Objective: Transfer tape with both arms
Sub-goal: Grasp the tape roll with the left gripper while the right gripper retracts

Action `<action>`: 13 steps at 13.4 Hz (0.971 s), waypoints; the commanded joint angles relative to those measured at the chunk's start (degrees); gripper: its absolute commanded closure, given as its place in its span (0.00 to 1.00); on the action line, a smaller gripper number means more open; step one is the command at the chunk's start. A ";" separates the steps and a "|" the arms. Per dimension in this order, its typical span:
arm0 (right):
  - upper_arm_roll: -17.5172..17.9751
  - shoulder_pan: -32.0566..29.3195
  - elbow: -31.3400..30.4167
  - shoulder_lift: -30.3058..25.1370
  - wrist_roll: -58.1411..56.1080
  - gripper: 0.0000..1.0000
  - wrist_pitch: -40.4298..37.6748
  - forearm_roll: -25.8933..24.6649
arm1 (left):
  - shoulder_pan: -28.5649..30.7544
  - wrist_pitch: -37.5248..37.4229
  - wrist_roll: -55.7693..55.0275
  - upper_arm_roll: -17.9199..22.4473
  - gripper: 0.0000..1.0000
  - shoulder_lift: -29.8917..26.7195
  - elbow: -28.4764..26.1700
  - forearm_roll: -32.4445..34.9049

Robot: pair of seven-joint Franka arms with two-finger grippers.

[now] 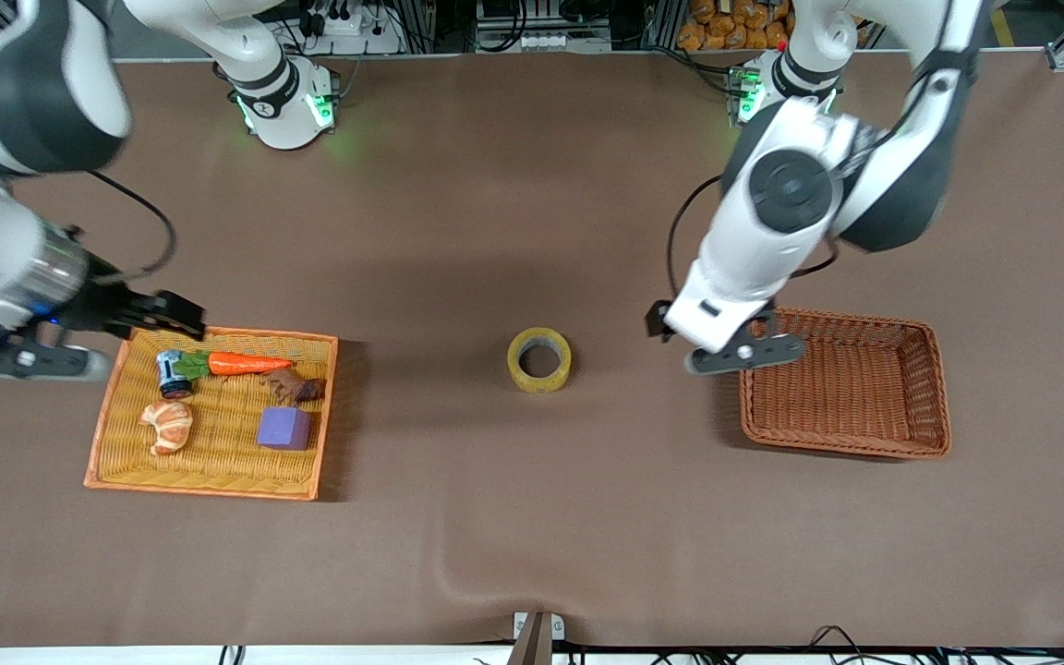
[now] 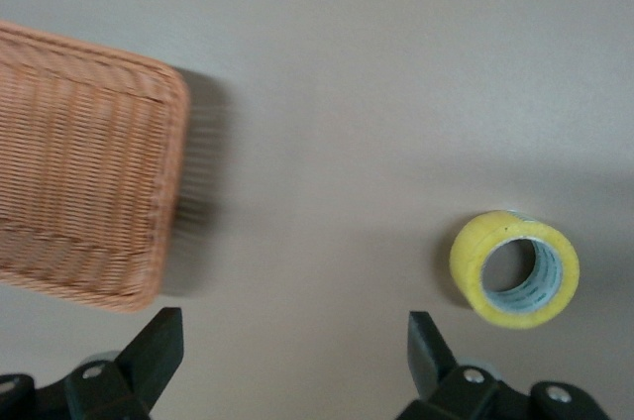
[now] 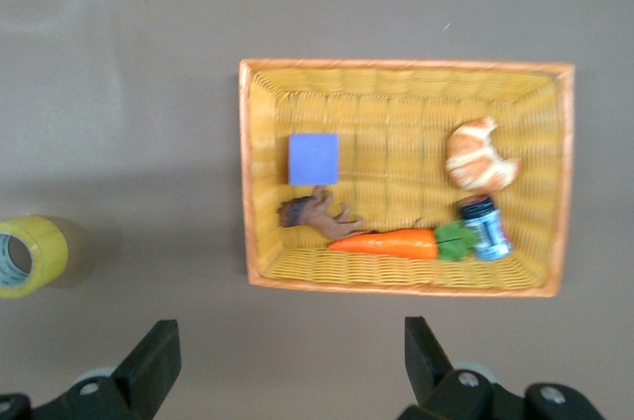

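Observation:
The tape (image 1: 539,379), a yellowish ring, lies flat on the brown table mid-way between the two baskets. It also shows in the left wrist view (image 2: 471,266) and the right wrist view (image 3: 40,260). My left gripper (image 1: 675,328) hangs open and empty over bare table between the tape and the brown basket; its fingers show spread apart (image 2: 294,331). My right gripper (image 1: 172,314) is open and empty over the rim of the yellow basket that lies farther from the front camera; its own view (image 3: 289,336) shows bare table between the fingers.
A yellow wicker basket (image 1: 209,485) at the right arm's end holds a carrot (image 1: 250,363), croissant (image 1: 167,425), purple cube (image 1: 284,428), small can (image 1: 172,374) and brown figure (image 1: 296,386). An empty brown wicker basket (image 1: 846,445) stands at the left arm's end.

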 commanded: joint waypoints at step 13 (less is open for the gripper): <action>7.34 -16.31 -9.07 -11.21 -10.15 0.00 -9.47 -3.21 | -9.64 22.77 -9.47 -1.49 0.06 20.72 2.34 -2.95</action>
